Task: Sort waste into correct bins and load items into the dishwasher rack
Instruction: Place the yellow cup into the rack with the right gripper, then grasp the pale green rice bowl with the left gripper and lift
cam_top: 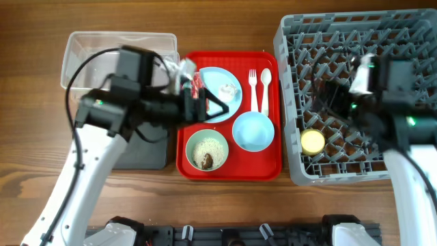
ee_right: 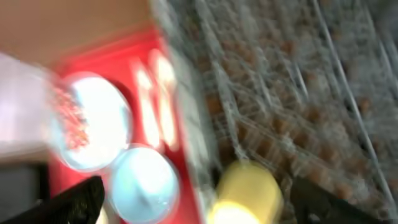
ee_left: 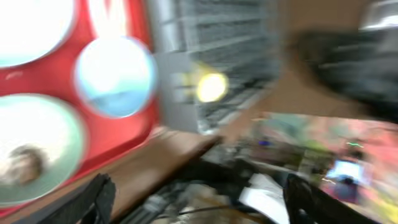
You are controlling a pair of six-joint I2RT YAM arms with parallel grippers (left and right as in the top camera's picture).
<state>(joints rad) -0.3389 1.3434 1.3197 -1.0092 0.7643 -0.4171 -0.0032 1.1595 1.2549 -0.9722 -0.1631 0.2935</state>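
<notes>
Overhead: left gripper (cam_top: 212, 107) hangs over the red tray's (cam_top: 229, 171) 9 o'clock edge, beside the blue plate (cam_top: 220, 92) carrying the red wrapper (cam_top: 196, 87) and tissue (cam_top: 230, 89). It is likely lined up to carry waste to the clear tub (cam_top: 119, 51) or black tray (cam_top: 147, 154), both out at 9 o'clock. The rack (cam_top: 355, 41) sits at 3 o'clock, with the yellow cup (cam_top: 313, 141) in its 7 o'clock corner. Left wrist, blurred: fingers (ee_left: 93, 199) spread wide, nothing between them. Right wrist, blurred: right gripper (ee_right: 208, 199) spread wide, empty, above the cup, which stands free in the rack.
</notes>
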